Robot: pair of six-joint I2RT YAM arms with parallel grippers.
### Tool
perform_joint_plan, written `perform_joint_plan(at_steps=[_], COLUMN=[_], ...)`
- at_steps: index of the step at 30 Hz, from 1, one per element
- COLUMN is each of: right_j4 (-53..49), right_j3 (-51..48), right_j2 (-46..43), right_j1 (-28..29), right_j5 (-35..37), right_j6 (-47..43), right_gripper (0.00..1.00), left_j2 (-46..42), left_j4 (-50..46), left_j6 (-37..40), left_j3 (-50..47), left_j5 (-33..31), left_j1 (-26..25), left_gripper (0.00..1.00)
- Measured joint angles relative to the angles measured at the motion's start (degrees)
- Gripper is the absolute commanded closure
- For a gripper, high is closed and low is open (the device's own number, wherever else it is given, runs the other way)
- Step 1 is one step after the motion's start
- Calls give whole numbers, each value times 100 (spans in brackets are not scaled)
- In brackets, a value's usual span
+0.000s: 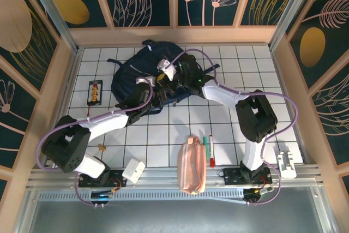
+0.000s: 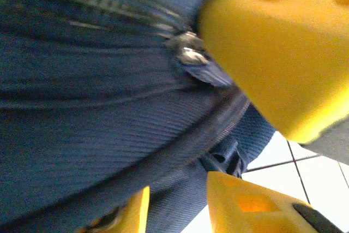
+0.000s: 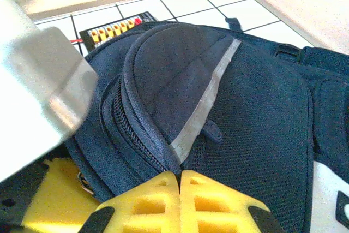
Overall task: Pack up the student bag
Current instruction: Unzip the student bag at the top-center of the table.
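At the near edge of the table (image 1: 158, 135), a pink pouch (image 1: 192, 167) lay partly over the rim, with a green pen (image 1: 205, 141) and a red pen (image 1: 211, 154) just beside it on the right. A small white box (image 1: 133, 170) sat near the base of the left arm, and a white block (image 1: 286, 162) lay at the right edge. Farther in, both arms reached to the backpack (image 1: 131, 69), which lay flat toward the far left of the table. The left gripper (image 2: 232, 126) was at the backpack's near side. Its jaws stood apart with navy fabric between them and a metal zip pull (image 2: 188, 54) beside the right gripper. Whether they clamped the fabric could not be told. The right gripper (image 3: 180, 181) had its jaws pressed together, tips against the seam of the front pocket where the pale stripe (image 3: 204, 105) ended. A flat black case (image 1: 95, 92) lay just left of the backpack.
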Motion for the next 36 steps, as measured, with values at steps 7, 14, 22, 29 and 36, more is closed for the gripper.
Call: perform_joint_plan(at_steps=[7,14,22,29,36], right_j4=[-74,-155,-179,-308,-503], right_j3=[-70,-229,-299,-280,-66], right_j2=[-162,-398,-459,-459,-422], right_j1=[-72,-343,-667,-590,-476], right_j5=[157,166,122,140,367], right_j6=[-221,-505,-466,-382,-188], right_gripper=[100,100,100,100,100], left_j2=[-599,-1292,-1375,-509,-17], left_j4=[-378,-343,107,190,-70], left_j6=[-205,-13,815,774,184], left_j3=[-264,-638,-789,-332,278], left_j5=[-752,-833,643,1429,1631], left_j1=[2,70,286,308,302], left_gripper=[100,100,35,34,42])
